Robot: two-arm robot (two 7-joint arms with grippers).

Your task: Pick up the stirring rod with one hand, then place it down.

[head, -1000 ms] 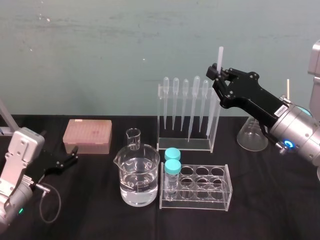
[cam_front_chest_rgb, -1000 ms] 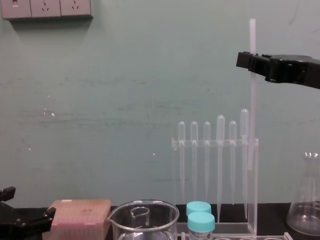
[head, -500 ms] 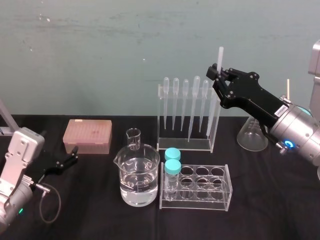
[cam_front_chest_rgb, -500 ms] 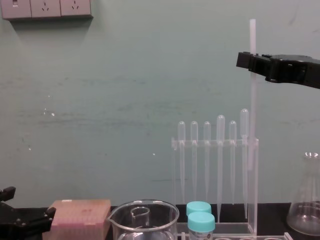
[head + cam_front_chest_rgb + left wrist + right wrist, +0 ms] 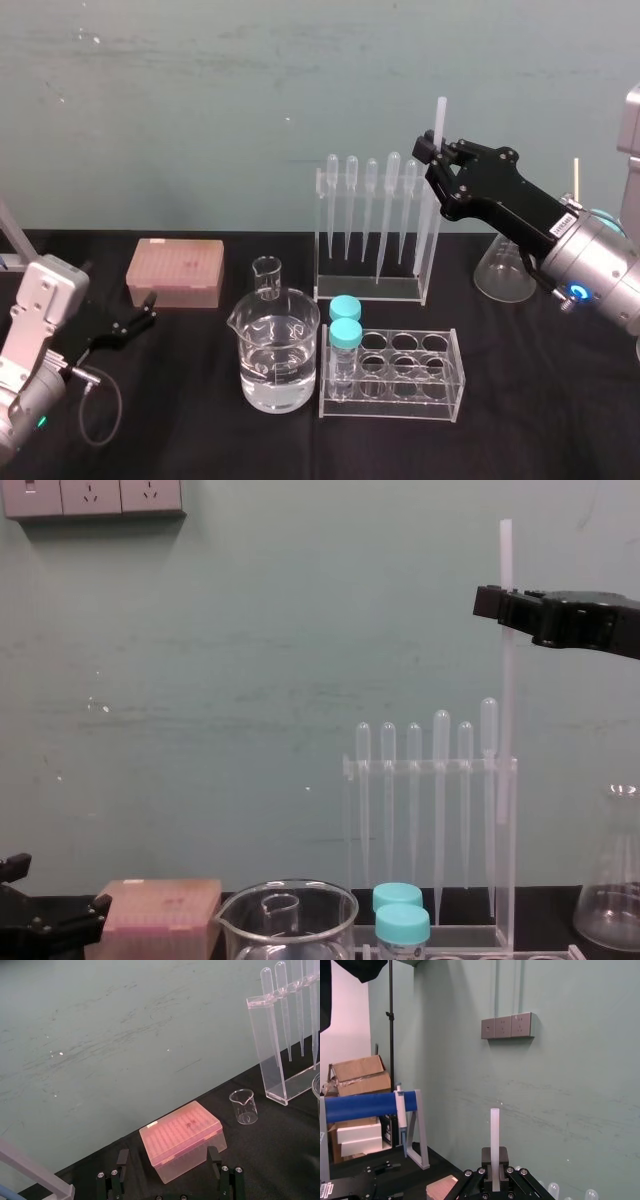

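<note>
Right pincer (image 5: 432,150) shut tight on the rod (image 5: 505,680) near its top, high over the table (image 5: 560,400). Rod held upright: a short stub above the jaws, the long rest dropping straight below them along the right end of the rack (image 5: 370,285). Lower tip hard to make out; touching the rack or not, cannot tell.

Just left of the pincer and lower, bulb-topped pipettes (image 5: 440,780) hanging in that rack. Below the pincer and nearer the robot, a tube rack (image 5: 400,375) with two teal-capped tubes (image 5: 346,335) at its left end. Further left, a beaker (image 5: 275,350) part full of clear liquid, with a small beaker (image 5: 267,277) behind it. Right of the pincer, under the arm, a flask (image 5: 505,265).

Far to its left, a pink box (image 5: 175,272), and past that the left pincer (image 5: 148,310), low over the table, jaws spread, holding nothing.

Black cloth over the table. Behind, a plain green wall (image 5: 200,120), scuffed, with a strip of sockets (image 5: 95,497) high up. Off to the side in the right wrist view, cardboard boxes (image 5: 357,1077) and a blue bar (image 5: 365,1105) on a frame.
</note>
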